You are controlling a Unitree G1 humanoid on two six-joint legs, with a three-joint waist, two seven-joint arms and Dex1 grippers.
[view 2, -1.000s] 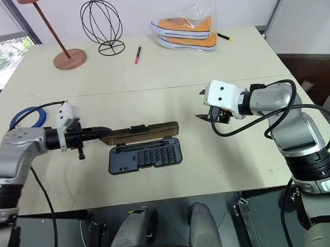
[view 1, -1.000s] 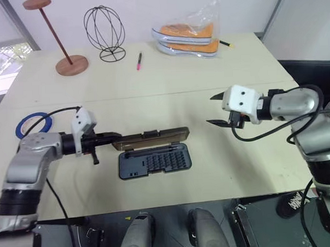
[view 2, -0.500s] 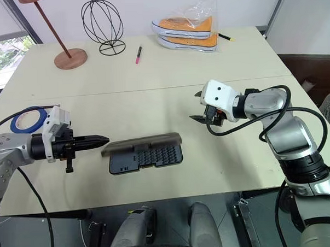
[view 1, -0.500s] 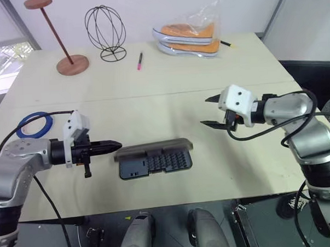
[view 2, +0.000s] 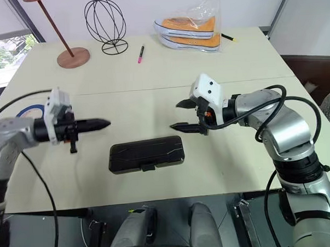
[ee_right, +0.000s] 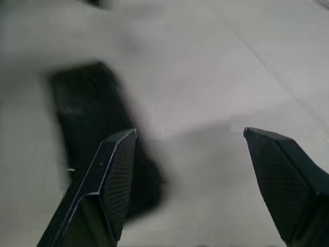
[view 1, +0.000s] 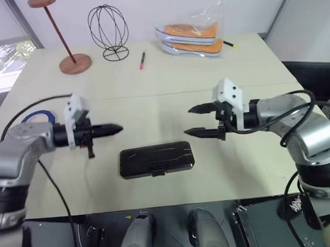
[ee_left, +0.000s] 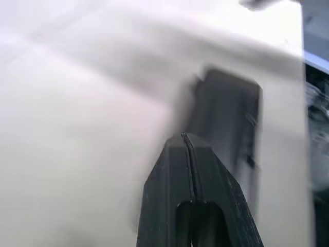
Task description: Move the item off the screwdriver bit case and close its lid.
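Closed case (view 1: 156, 159) near desk (view 1: 169, 96) front edge; bare desk around. Left gripper (view 1: 117, 128) clenched, right gripper (view 1: 191, 121) spread, empty.

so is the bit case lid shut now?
Shut. The lid lies flat over the screwdriver bit case, no bits showing, and neither gripper touches it. Whether the latch has caught, cannot tell.

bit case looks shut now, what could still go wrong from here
The lid lies flat on the screwdriver bit case, but whether the front latch has caught cannot be told; it may pop open if lifted. The right gripper, jaws open, hangs close above the case's right end and could nudge it. The blue tape roll sits beside the left arm's cable and could be dragged.
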